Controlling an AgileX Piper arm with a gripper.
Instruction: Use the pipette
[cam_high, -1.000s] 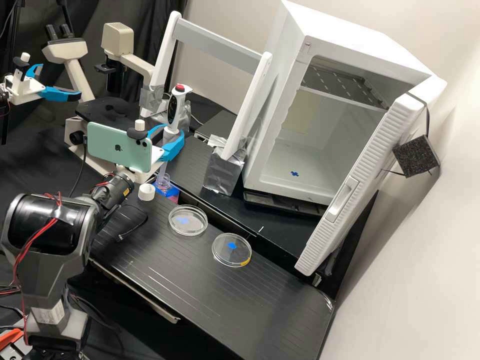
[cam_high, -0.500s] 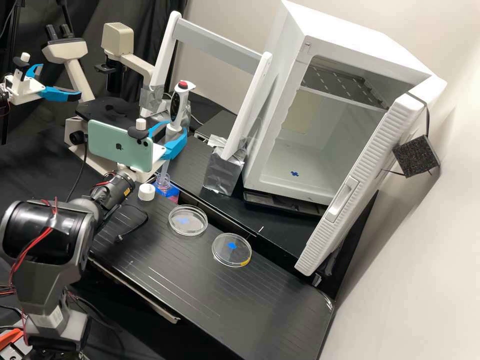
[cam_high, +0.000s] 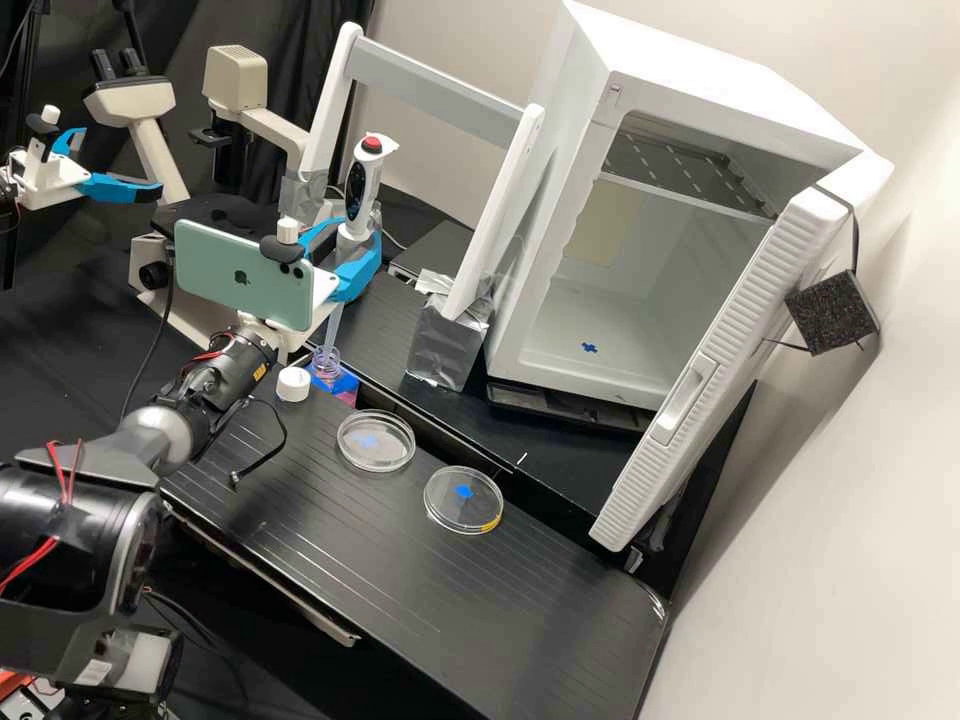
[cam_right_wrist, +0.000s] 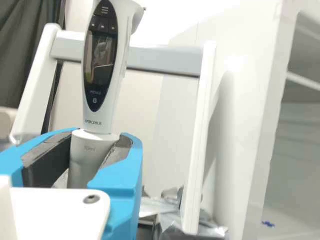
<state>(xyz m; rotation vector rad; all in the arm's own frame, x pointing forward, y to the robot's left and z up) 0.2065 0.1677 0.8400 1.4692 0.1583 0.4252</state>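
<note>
**Operator:** State the condition of the pincer (cam_right_wrist: 103, 139).

**Technician:** Clamped on the pipette (cam_right_wrist: 103, 65), one blue finger either side of its lower barrel, below the display. The pipette leans slightly from upright.

**Operator:** Why this hold?

**Technician:** The dark pads (cam_right_wrist: 47, 159) bear on the pale collar, presumably to resist slip. The display and the red button (cam_high: 372, 144) sit above the pincer, unobstructed. The long clear tip (cam_high: 332, 326) points downward, as suits liquid work.

**Operator:** Identify the containers, nearest first.

**Technician:** Below the pincer, a clear vessel (cam_high: 326, 364) at a blue holder (cam_high: 346, 384). Whether the tip is inside its mouth or only in line with it, I cannot tell; nor can I confirm liquid. Just beside the vessel lies a white cap (cam_high: 293, 384), which probably belongs to it.

**Operator:** And further out?

**Technician:** Lower than the pincer and off to one side, two shallow clear dishes, the nearer (cam_high: 376, 441) and the farther (cam_high: 463, 500), rest apart on the table (cam_high: 330, 560). Each shows a blue mark; contents cannot be determined. Well beyond the pincer, a white cabinet (cam_high: 540, 345) has its door ajar.
</note>
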